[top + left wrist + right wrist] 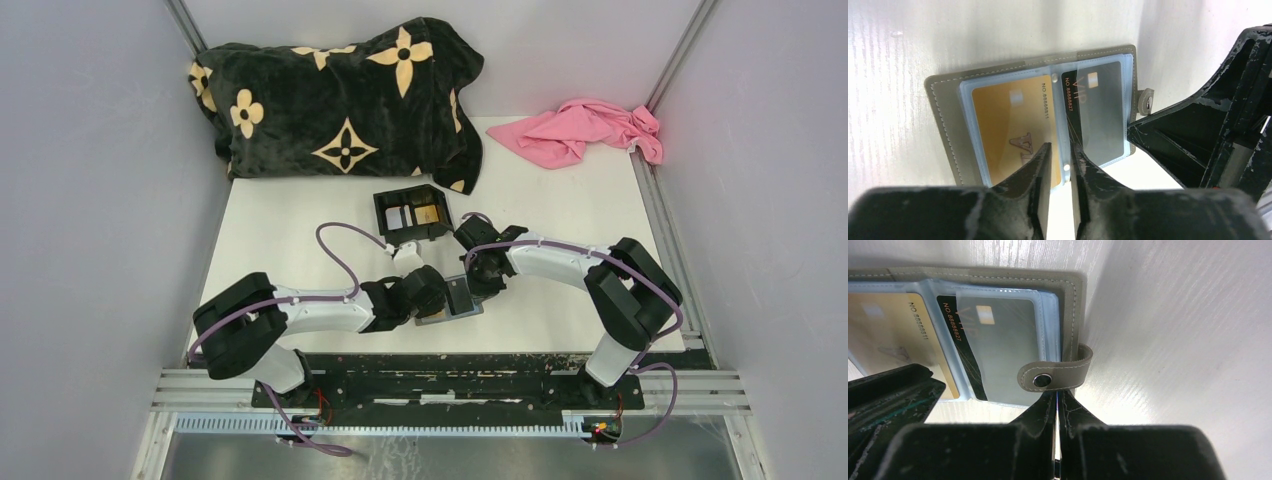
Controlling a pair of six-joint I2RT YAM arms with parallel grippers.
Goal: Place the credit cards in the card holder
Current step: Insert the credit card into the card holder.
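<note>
White tabletop (560, 200) under both arms. Your left gripper (1060, 150) has jaws narrowly apart, straddling the clear plastic sleeve (1060, 120) of the flat grey bifold card holder (943, 115), which lies open. Sleeved inside are a gold plastic card (1003, 125) and a black card (1070, 100). Your right gripper (1057, 395) is closed, tips at the grey clasp tab (1068, 371) (pinched? can't tell).

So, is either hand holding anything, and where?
Nothing clearly: right hand shut at the wallet edge by its clasp tab; left hand slightly open over the sleeves' seam.
</note>
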